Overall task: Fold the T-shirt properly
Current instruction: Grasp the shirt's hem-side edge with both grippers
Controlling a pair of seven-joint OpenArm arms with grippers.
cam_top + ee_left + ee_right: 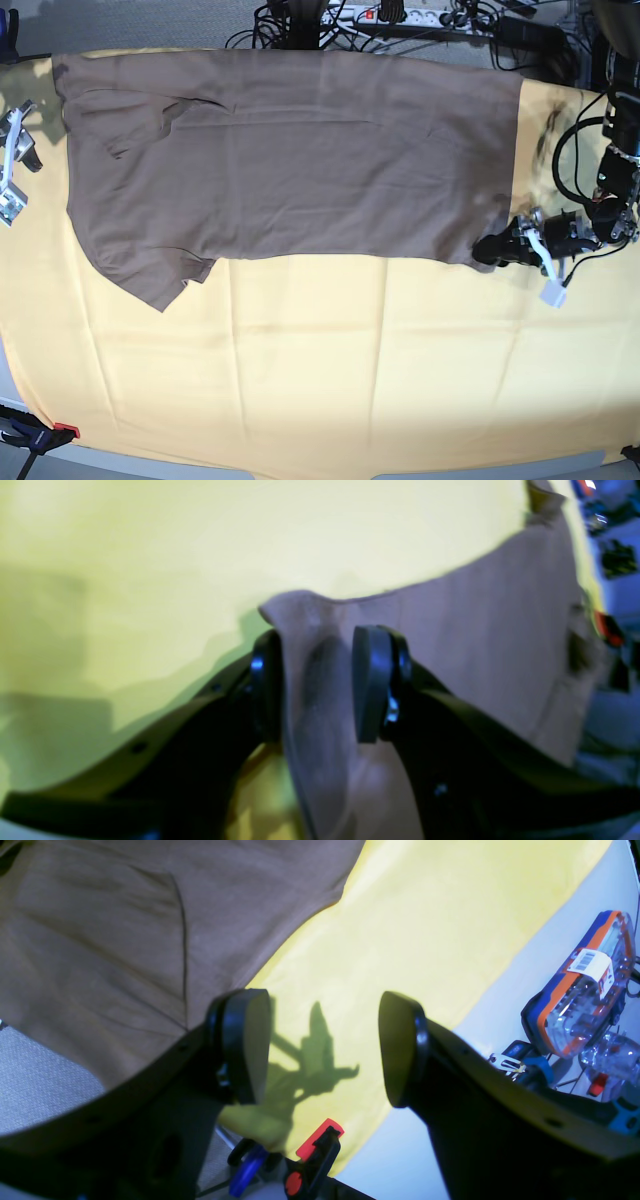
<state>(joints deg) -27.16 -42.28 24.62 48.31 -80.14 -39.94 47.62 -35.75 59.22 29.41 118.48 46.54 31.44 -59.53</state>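
The taupe T-shirt [300, 150] lies spread flat across the far half of the pale-yellow cloth [320, 380], with a sleeve at the left pointing to the front. My left gripper [492, 250] is at the shirt's front right corner. In the left wrist view the left gripper [317, 680] is part open around a raised fold of the shirt [500, 630]. My right gripper [320, 1045] is open and empty above the yellow cloth [425, 940], just beside the shirt's edge [100, 940]. In the base view the right gripper [14, 160] sits at the far left edge.
Cables and a power strip [400, 15] run behind the table. A red and blue clamp [40, 435] holds the cloth at the front left corner; it also shows in the right wrist view [315, 1150]. An orange-and-blue clear case [580, 985] lies off the table.
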